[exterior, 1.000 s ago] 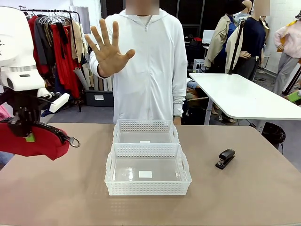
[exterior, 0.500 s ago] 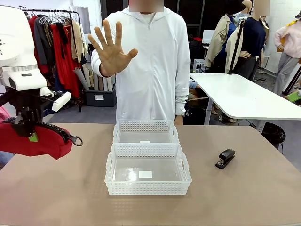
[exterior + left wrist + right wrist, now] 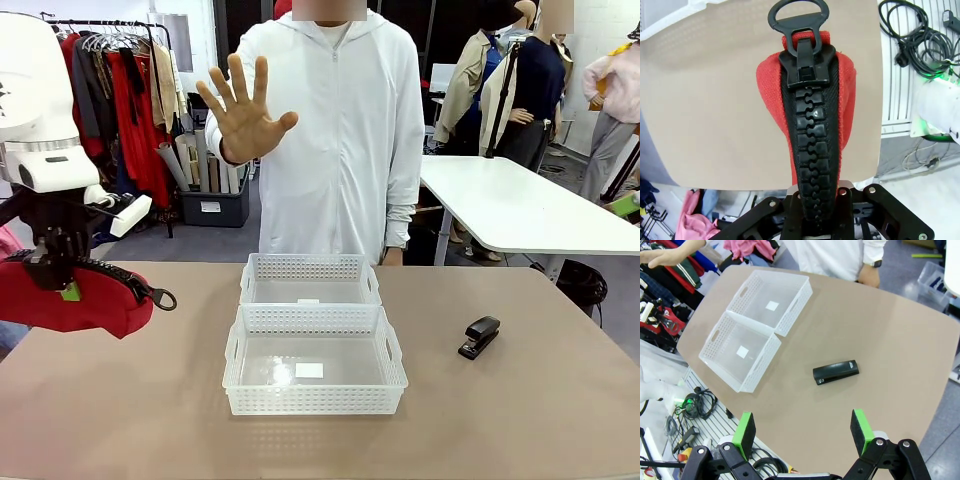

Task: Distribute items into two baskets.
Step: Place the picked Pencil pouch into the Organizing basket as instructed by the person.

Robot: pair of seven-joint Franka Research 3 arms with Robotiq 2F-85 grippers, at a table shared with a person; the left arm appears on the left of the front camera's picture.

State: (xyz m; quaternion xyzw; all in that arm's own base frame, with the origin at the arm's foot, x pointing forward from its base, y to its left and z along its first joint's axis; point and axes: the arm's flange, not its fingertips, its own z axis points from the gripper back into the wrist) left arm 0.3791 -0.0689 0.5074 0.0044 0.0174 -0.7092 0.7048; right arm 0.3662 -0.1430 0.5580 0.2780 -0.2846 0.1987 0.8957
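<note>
The left hand (image 3: pixel 52 278) is clamped tight on the zipper of the red pouch (image 3: pixel 85 305), held up at the left edge of the bench (image 3: pixel 130 420). Mid-bench, the near basket (image 3: pixel 315 402) touches the far basket (image 3: pixel 310 267). Farther right lies the black stapler (image 3: pixel 480 336). The right hand (image 3: pixel 802 432) hangs wide open and empty above the bench.

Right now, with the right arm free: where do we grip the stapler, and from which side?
Mid-length, across the narrow width, from straight above. The stapler lies flat on the table, long and slim, with bare surface around it and the near basket well off to one side. Probably turn the open right gripper so its fingers straddle the long sides.
</note>
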